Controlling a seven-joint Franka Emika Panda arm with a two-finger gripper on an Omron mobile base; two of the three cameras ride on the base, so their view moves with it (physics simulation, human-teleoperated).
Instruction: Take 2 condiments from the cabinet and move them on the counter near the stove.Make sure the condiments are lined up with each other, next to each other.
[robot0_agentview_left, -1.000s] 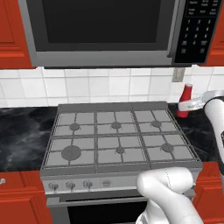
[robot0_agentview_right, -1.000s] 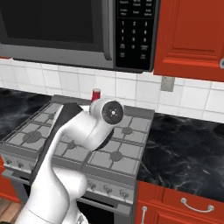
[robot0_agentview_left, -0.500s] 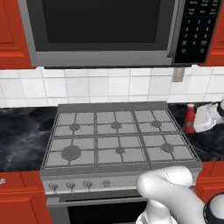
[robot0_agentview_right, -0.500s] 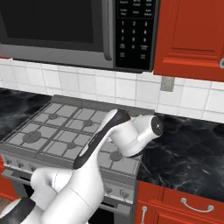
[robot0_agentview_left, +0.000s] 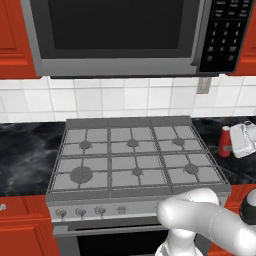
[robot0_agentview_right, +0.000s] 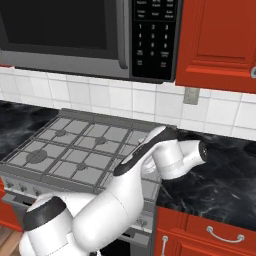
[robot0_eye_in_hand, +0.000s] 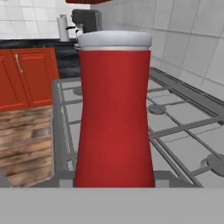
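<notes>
Bottle: red bottle (robot0_agentview_left: 225, 141) with a pale cap, upright, at the right edge of the stove (robot0_agentview_left: 135, 152), over or on the black counter (robot0_agentview_left: 22, 155); whether its base touches the slab cannot be told.
Bottle, close up: in the hand view the red bottle (robot0_eye_in_hand: 114, 113) stands straight and centred right before the camera, with the stove grates (robot0_eye_in_hand: 183, 120) behind it.
Claw: the white gripper (robot0_agentview_left: 242, 139) sits just right of the bottle, against its side. Its fingertips are hidden, so whether it pinches the bottle or stands spread cannot be told.
Arm: in the right base view it reaches across the stove's right front corner, wrist above the counter (robot0_agentview_right: 220, 175).
Stove: grey six-burner range, nothing on the grates.
Surroundings: microwave (robot0_agentview_left: 125, 35) above the stove, white tile wall (robot0_agentview_left: 100, 97), red wall cabinet (robot0_agentview_right: 217, 42) at upper right.
</notes>
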